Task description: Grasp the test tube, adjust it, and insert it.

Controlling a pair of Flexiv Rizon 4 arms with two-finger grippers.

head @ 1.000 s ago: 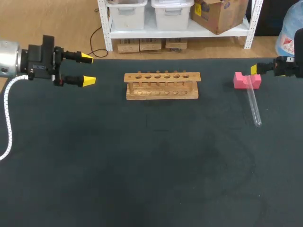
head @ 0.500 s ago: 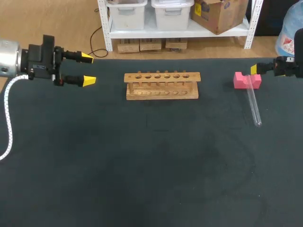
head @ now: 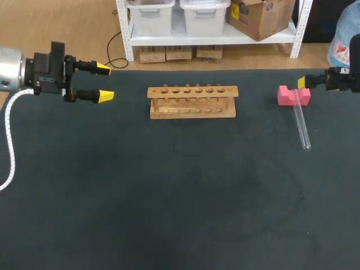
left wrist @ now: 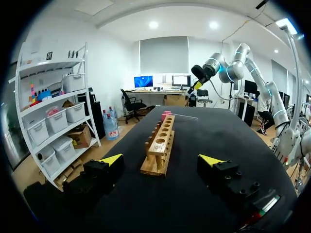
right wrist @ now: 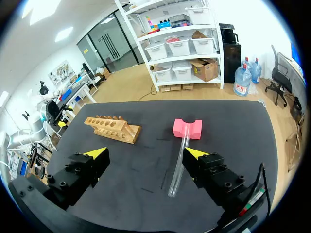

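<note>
Test tube [head: 302,128] lies on the dark counter [head: 169,197], its far end in the notch of a pink block [head: 288,97]. Wooden rack [head: 192,102] stands apart, near the middle. Left gripper [head: 104,82] and right gripper [right wrist: 146,154] hover at the sides, fingers wide, empty.

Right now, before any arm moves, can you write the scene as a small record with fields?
pink block: on table, right side
test tube: lying, one end on the block, other on table
wooden rack: mid table, all holes empty
left fingers: open, empty, left of rack
right fingers: open, empty, near pink block
task: tube not yet grasped
</note>
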